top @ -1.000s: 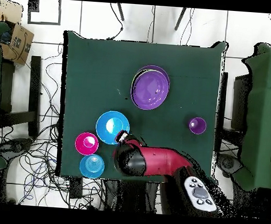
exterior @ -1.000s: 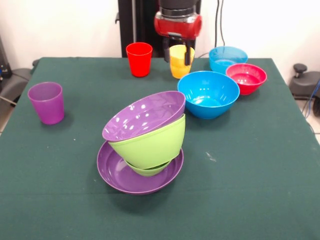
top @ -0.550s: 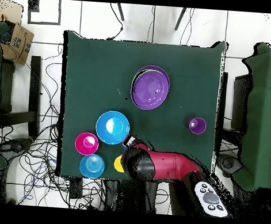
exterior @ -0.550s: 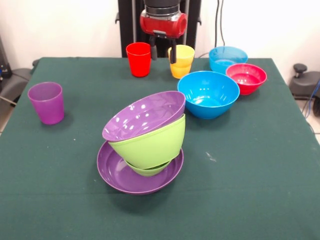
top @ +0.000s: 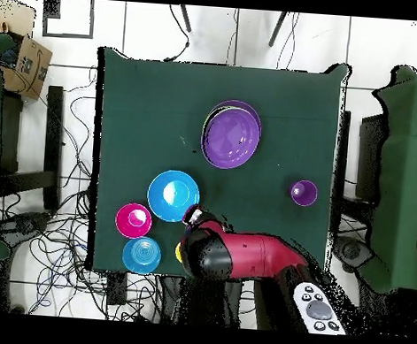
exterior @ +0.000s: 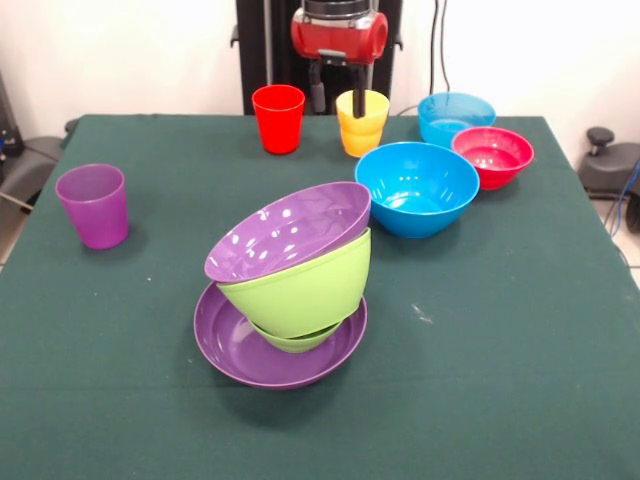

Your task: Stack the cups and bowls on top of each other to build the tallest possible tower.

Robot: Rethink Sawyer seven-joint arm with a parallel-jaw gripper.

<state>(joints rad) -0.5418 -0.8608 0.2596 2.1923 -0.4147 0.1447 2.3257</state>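
While the tool (exterior: 338, 92) hangs at the far edge of the green desk (exterior: 520, 330), its fingers stand apart, one between the red cup (exterior: 278, 118) and the yellow cup (exterior: 362, 122), the other over the yellow cup's rim; whether it touches the rim I cannot tell. From above, the red arm (top: 242, 255) covers both cups. The purple cup (exterior: 93, 205) stands alone, well apart near one side edge. At mid-desk the tower (exterior: 290, 280) leans: a shallow purple bowl at the bottom, a small green bowl in it, the lime bowl above, a tilted purple bowl on top. Beside it sits the blue bowl (exterior: 416, 187), with the red bowl (exterior: 492, 156) and light blue bowl (exterior: 456, 117) just behind.
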